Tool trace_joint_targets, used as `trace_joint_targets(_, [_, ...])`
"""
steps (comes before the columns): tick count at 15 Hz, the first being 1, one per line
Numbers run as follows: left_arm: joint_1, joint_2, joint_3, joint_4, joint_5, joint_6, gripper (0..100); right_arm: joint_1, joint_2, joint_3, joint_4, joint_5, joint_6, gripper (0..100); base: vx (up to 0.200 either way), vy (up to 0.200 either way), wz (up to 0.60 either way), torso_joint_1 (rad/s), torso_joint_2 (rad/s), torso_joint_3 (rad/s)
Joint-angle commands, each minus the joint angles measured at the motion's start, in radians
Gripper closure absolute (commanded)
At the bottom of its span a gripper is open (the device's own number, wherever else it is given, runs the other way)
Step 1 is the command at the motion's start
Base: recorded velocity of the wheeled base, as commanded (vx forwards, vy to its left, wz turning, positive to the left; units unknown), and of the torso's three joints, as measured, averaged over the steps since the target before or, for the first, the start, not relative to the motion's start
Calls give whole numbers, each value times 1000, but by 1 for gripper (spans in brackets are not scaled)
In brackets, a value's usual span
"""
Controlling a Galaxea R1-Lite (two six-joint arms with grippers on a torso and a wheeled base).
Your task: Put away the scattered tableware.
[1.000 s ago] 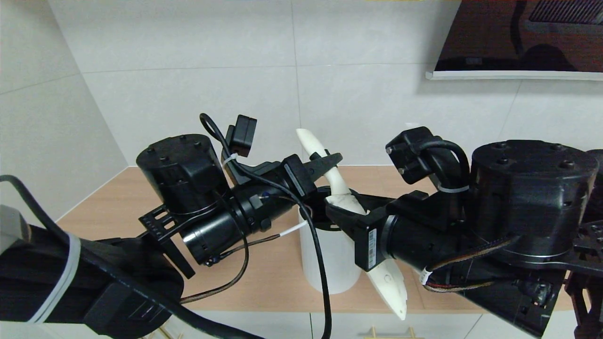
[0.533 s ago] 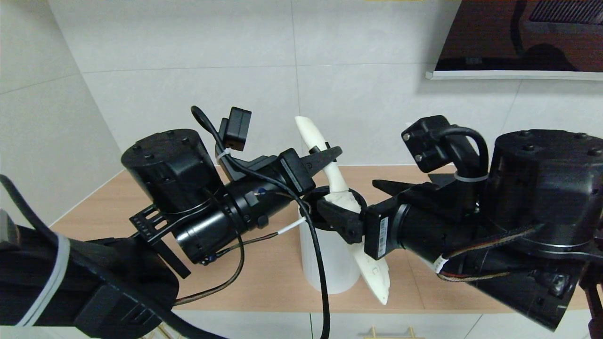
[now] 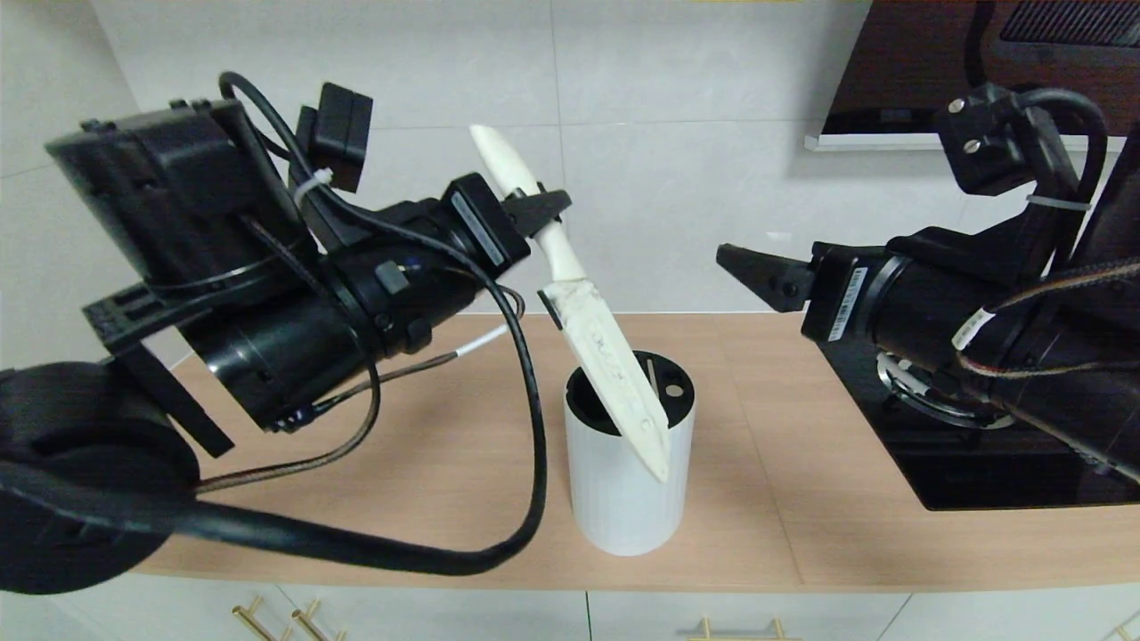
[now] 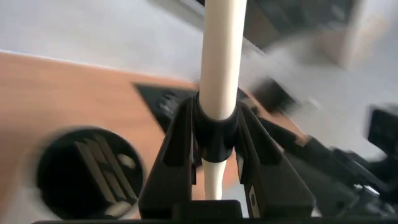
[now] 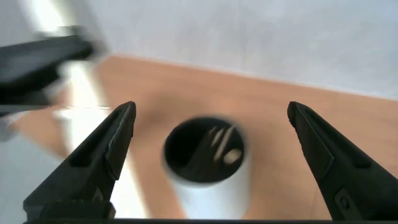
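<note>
Bright, even overhead light washing the pale wall (image 3: 677, 80), glossy range hood (image 3: 980, 71) mirroring dark shapes, soft shadow lying beneath it, knife (image 4: 221, 56) and white holder (image 5: 205, 168) blurring in wrist views.

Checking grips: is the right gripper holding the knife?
No, the right gripper is open, apart from the knife, which the left gripper clamps.

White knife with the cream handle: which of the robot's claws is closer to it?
Left. The left gripper is clamped on the handle of the white knife, blade pointing down toward the white cylindrical holder. The right gripper hangs open, apart from the knife.
</note>
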Motion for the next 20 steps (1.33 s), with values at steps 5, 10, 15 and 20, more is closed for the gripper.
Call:
trace_joint_targets(5, [0, 20, -80, 89, 235, 272, 100, -38, 18, -1, 1, 2, 1, 0, 0, 0, 0, 0, 0, 0])
trace_joint_targets(10, [-84, 71, -80, -74, 602, 569, 100, -38, 26, 2, 1, 2, 1, 0, 0, 0, 0, 0, 0, 0])
trace_joint_targets(15, [-150, 190, -112, -226, 663, 664, 100, -38, 26, 4, 3, 0, -1, 0, 0, 0, 0, 0, 0, 0])
trace_joint_targets(20, [-170, 241, -119, -253, 667, 646, 100, -38, 27, 18, 3, -1, -2, 0, 0, 0, 0, 0, 0, 0])
